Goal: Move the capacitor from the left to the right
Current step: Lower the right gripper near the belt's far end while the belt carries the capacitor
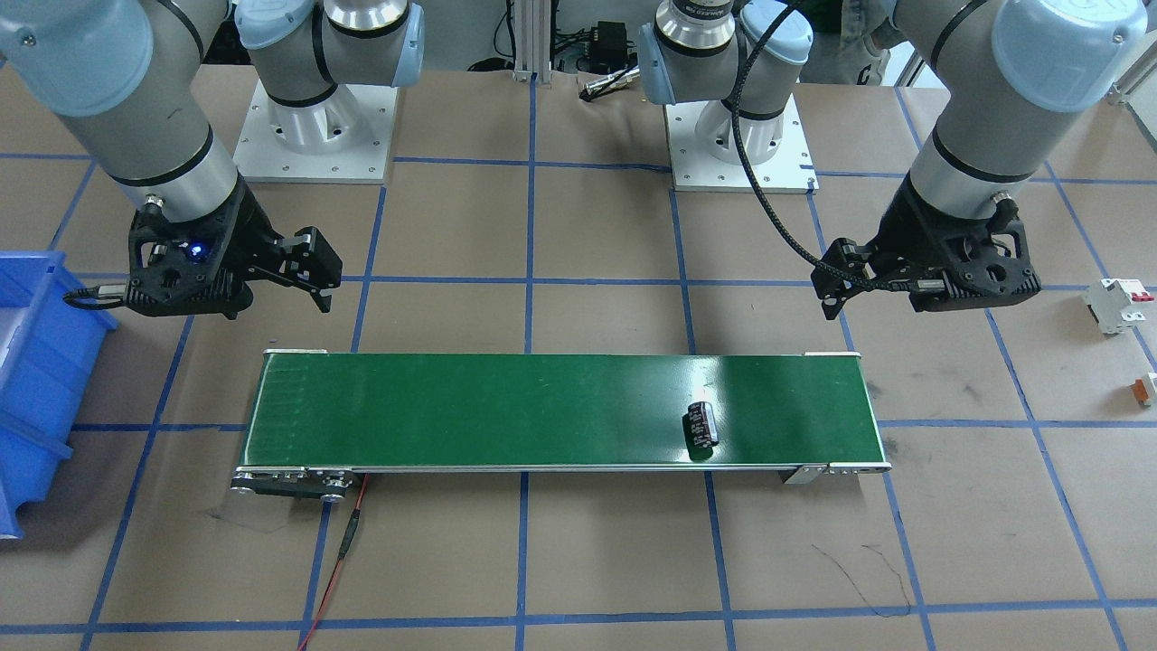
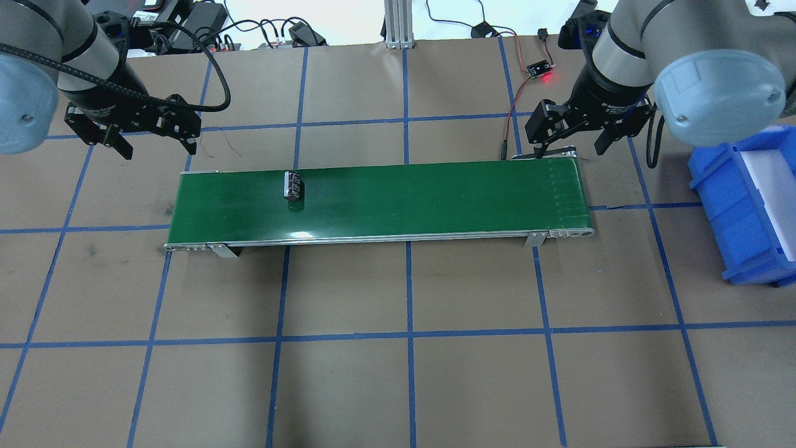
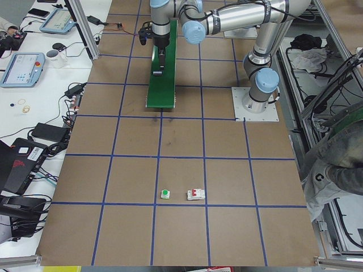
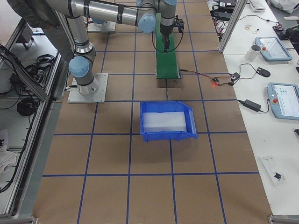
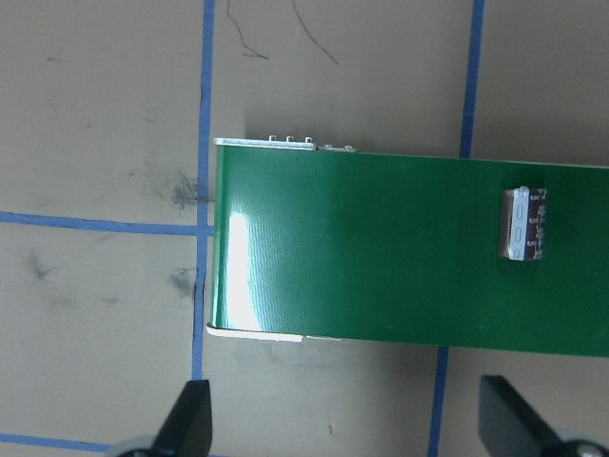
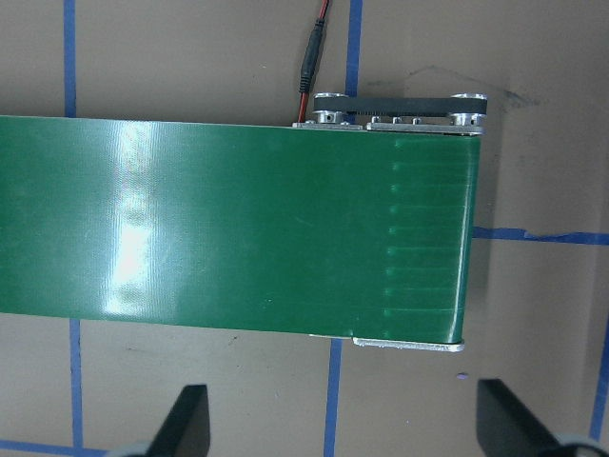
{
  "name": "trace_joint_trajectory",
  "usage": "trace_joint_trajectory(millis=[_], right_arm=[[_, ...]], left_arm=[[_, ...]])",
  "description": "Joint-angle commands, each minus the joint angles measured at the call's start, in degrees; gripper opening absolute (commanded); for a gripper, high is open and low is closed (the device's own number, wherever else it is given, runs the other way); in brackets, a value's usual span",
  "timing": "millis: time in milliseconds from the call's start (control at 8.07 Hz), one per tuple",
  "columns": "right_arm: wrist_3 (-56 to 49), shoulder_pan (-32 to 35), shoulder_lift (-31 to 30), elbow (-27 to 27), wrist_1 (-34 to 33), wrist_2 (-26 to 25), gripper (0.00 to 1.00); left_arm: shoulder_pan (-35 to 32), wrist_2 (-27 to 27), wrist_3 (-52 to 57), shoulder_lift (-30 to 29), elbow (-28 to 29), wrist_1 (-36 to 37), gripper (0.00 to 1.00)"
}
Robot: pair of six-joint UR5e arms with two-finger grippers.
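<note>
The capacitor (image 1: 702,425), a stubby black cylinder with pale markings, lies on its side on the green conveyor belt (image 1: 506,411) toward the robot's left end. It also shows in the overhead view (image 2: 293,185) and in the left wrist view (image 5: 524,223). My left gripper (image 2: 158,150) is open and empty, hovering behind the belt's left end, apart from the capacitor; its fingertips (image 5: 193,416) frame the left wrist view. My right gripper (image 2: 571,148) is open and empty above the far edge of the belt's right end (image 6: 419,238).
A blue bin (image 2: 746,205) stands right of the belt's right end. A white breaker with a red switch (image 1: 1116,305) and a small orange-and-white part (image 1: 1146,389) lie on the table beyond the belt's left end. A red wire (image 1: 348,542) runs from the belt's motor end.
</note>
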Motion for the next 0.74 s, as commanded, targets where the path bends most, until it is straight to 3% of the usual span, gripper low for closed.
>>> trace_joint_trajectory(millis=[0, 619], right_arm=[[-6.24, -3.64, 1.28, 1.85, -0.61, 5.36, 1.0], [-7.67, -5.23, 4.36, 1.85, -1.14, 8.45, 1.0]], left_arm=[[-3.22, -2.12, -1.22, 0.02, 0.26, -2.58, 1.0], [-6.14, -1.52, -2.9, 1.42, 0.35, -6.45, 1.0]])
